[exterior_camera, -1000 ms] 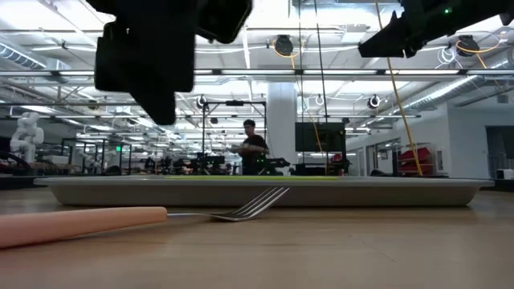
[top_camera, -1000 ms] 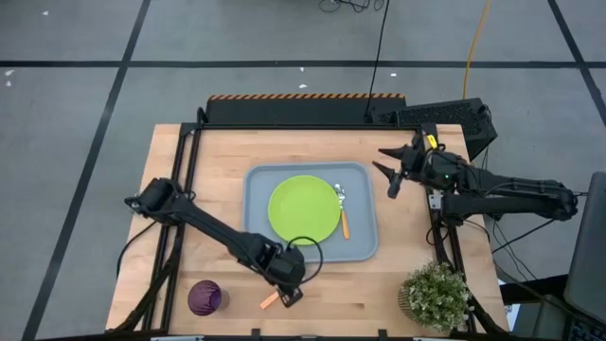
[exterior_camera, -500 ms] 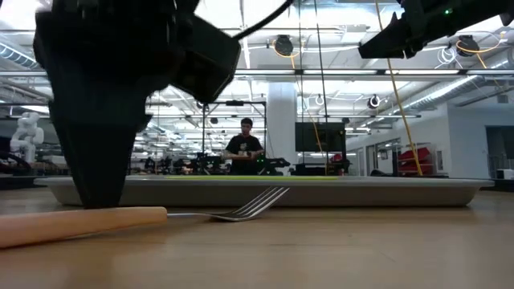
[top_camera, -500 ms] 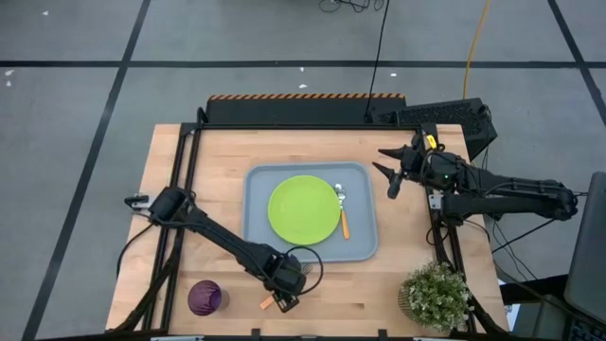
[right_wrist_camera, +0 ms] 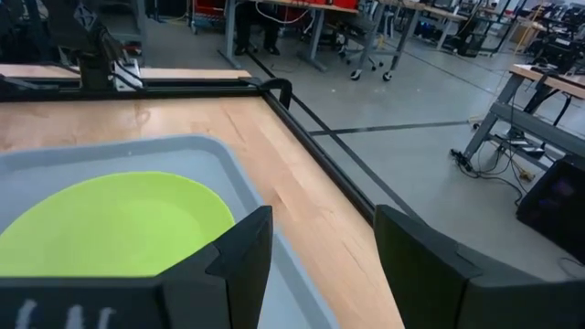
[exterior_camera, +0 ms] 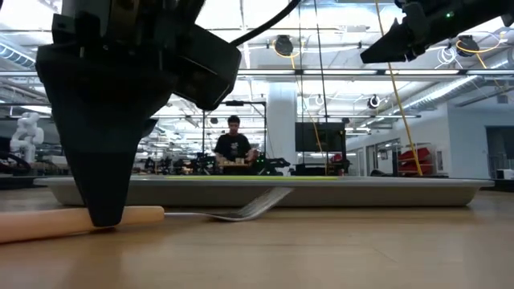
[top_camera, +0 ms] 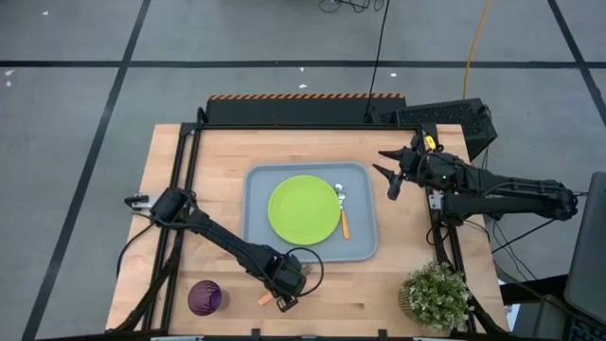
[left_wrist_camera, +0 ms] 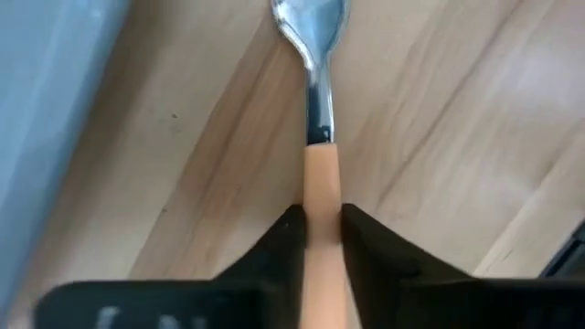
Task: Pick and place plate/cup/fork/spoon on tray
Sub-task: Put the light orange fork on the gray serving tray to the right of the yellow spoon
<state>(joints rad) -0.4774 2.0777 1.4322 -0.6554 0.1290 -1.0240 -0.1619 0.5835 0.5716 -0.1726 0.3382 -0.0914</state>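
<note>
The fork (top_camera: 268, 299) lies on the wood near the table's front edge, its tines (exterior_camera: 249, 207) toward the tray (top_camera: 256, 237). My left gripper (top_camera: 282, 292) stands over it, shut on its orange handle. The lime-green plate (top_camera: 303, 210) rests flat in the tray, and the spoon (top_camera: 343, 213) lies in the tray to the plate's right. Left of the fork, the purple cup (top_camera: 204, 296) stands on the table. My right gripper (top_camera: 393, 175) hangs open above the table, right of the tray, with nothing between its fingers. My left gripper pinches the fork's orange handle (left_wrist_camera: 320, 187) between its two fingers, a little behind where the handle meets the metal neck. The fingers (exterior_camera: 104, 213) point down from above and lie across the handle. The fork lies along the table.
A potted plant (top_camera: 436, 294) stands at the table's near right corner. Dark frame rails run along the table's left and right sides. Bare wood lies between the tray and the front edge. A person stands far off in the room behind.
My left gripper has moved a little toward the table's near edge and come down onto the fork's handle until its fingertips reach the wood. The fork's head still tilts up as before; the handle has stayed in place.
</note>
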